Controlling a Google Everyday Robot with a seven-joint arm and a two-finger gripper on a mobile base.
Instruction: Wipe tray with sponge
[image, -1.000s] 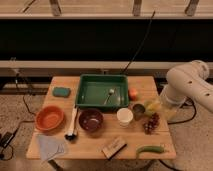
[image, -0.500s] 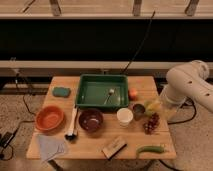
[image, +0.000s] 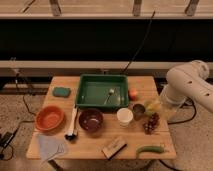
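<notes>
One utensil (image: 108, 96) in tray (image: 92, 93); jaws far right.

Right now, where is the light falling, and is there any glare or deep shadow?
Camera view: warm, even light on the wooden table; a black band behind it; no strong glare on the green tray or teal sponge; the end effector, at the table's right edge under the white arm, looks pale.

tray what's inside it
A spoon lies on the tray floor; beneath it is hidden. The sponge sits outside, left. The gripper hangs at the table's right edge.
</notes>
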